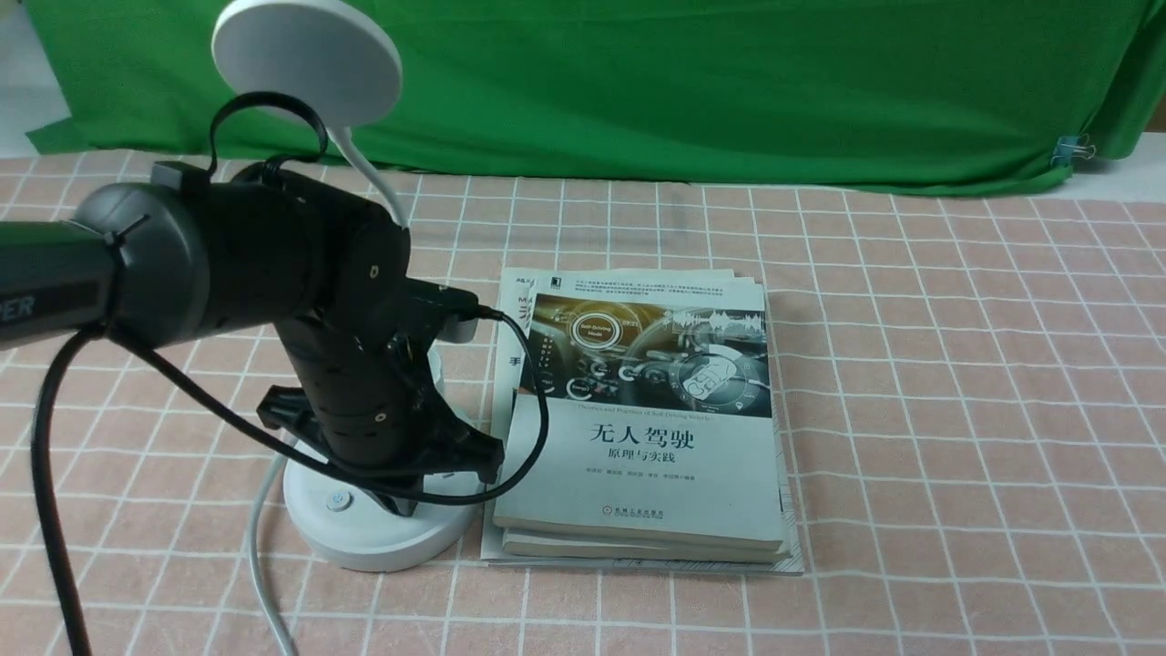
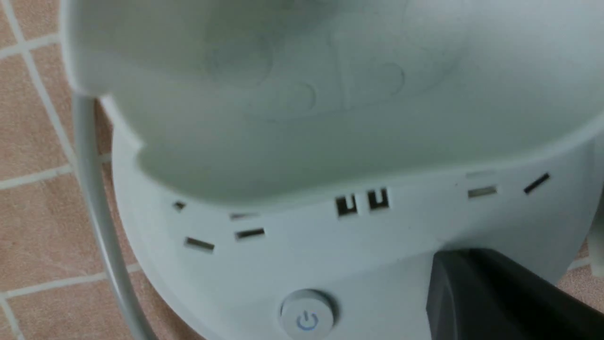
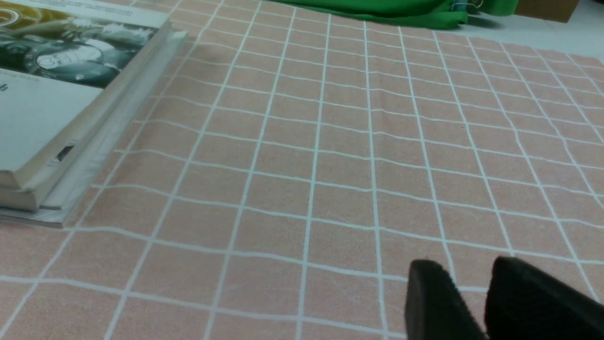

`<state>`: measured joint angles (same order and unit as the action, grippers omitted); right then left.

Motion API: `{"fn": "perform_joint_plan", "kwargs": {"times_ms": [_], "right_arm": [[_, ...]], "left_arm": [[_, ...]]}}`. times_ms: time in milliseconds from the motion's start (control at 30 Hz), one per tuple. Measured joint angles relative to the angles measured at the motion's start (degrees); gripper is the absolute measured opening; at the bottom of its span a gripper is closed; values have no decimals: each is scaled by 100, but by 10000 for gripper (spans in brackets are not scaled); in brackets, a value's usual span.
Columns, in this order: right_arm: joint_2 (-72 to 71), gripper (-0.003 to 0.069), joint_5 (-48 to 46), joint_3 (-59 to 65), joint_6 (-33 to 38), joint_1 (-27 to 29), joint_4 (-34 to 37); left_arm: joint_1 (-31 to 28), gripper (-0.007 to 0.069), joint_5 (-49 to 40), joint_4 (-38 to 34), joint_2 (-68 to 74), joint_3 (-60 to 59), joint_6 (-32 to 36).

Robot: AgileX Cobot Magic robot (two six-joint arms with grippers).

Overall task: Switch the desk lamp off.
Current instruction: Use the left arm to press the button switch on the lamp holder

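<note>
We see the desk lamp [image 1: 392, 545] standing on our left side of the tabletop [image 1: 956, 456], just beside the pile of books [image 1: 642, 474]. Our left gripper [image 2: 466, 252] is closed and holds nothing. We point it down at the round base, likely because shut tips make one firm poker for a button. We cannot tell if the tips touch, or if a button hides under them. The power button [image 2: 307, 321] sits apart from them, in plain sight.

Our right gripper [image 3: 465, 264] is a bit open, with nothing in it, and is well apart from the lamp, maybe because one arm is enough.

The lamp is white, with a flat round head [image 1: 305, 68] on a thin, bendy neck [image 1: 369, 173]. The head has no clear glow, so we think the light may be off.
</note>
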<state>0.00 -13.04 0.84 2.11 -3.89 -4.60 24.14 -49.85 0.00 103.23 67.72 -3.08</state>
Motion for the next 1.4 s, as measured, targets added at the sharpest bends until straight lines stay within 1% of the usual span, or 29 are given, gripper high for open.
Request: {"fn": "perform_joint_plan", "kwargs": {"times_ms": [200, 400, 533, 900, 1067, 1200, 1400], "right_arm": [[0, 240, 0, 0, 0, 0, 0], [0, 240, 0, 0, 0, 0, 0], [0, 240, 0, 0, 0, 0, 0], [0, 240, 0, 0, 0, 0, 0], [0, 240, 0, 0, 0, 0, 0], [0, 240, 0, 0, 0, 0, 0], [0, 240, 0, 0, 0, 0, 0]], "left_arm": [[0, 6, -50, 0, -40, 31, 0], [0, 6, -161, 0, -590, -14, -55], [0, 6, -163, 0, -696, -14, -63], [0, 6, -96, 0, -17, -2, -68], [0, 6, -103, 0, 1, 10, -68], [0, 6, -216, 0, -165, -13, -75], [0, 6, -408, 0, -844, -13, -100]]}}
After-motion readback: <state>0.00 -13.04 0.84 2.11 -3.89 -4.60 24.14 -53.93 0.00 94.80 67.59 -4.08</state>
